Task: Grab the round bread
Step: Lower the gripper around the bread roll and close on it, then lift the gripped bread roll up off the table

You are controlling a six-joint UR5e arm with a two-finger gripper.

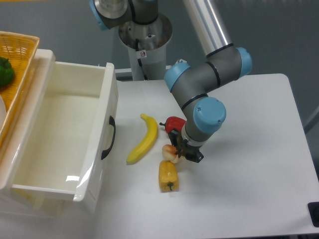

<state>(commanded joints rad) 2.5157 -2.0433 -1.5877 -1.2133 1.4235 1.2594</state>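
The round bread point(169, 153) is a small bun with an orange-brown top and a pale cream side. It lies on the white table point(249, 164) between the red item point(175, 123) and the yellow bell pepper point(168, 176). My gripper point(183, 150) is low over the table right beside the bread. Its black fingers point(176, 140) touch or overlap the bread's right side and hide part of it. How far apart the jaws stand does not show from this angle.
A yellow banana point(143, 139) lies left of the bread. A large white open bin point(107, 124) with a black handle stands at the left. Behind it is a wicker basket point(20, 45) holding a green vegetable point(5, 72). The robot base point(144, 45) stands at the back.
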